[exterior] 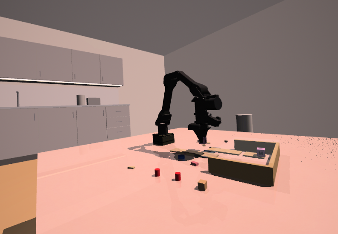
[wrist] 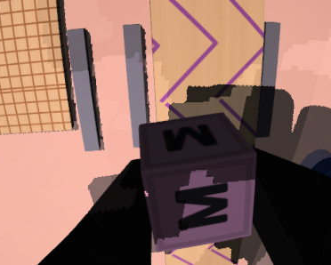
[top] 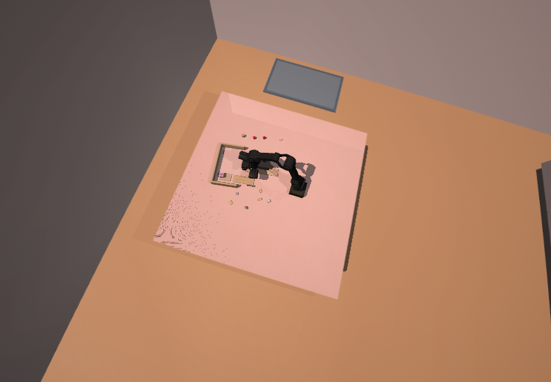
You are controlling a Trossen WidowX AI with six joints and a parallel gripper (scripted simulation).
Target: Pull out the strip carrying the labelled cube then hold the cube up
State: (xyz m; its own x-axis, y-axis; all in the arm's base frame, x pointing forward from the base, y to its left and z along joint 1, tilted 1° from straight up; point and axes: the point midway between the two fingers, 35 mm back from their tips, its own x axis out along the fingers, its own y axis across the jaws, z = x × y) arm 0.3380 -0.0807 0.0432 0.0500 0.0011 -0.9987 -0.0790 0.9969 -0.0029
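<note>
though shaded, m cube (wrist: 197, 183) btw hand (wrist: 197, 217) fingers

Gripper (wrist: 197, 217) fingers cut off at wrist view's bottom edge

Purple M-marked cube (wrist: 197, 183) held above the zigzag-patterned strip (wrist: 207, 28).

The black arm rose from its base (exterior: 163, 138), arched over at the elbow and dropped through a vertical wrist. The claw (exterior: 202, 141) pointed straight down, raised above the counter (exterior: 109, 198), its fingers closed on the purple cube marked M (wrist: 197, 183), one finger against each side of it.
</note>
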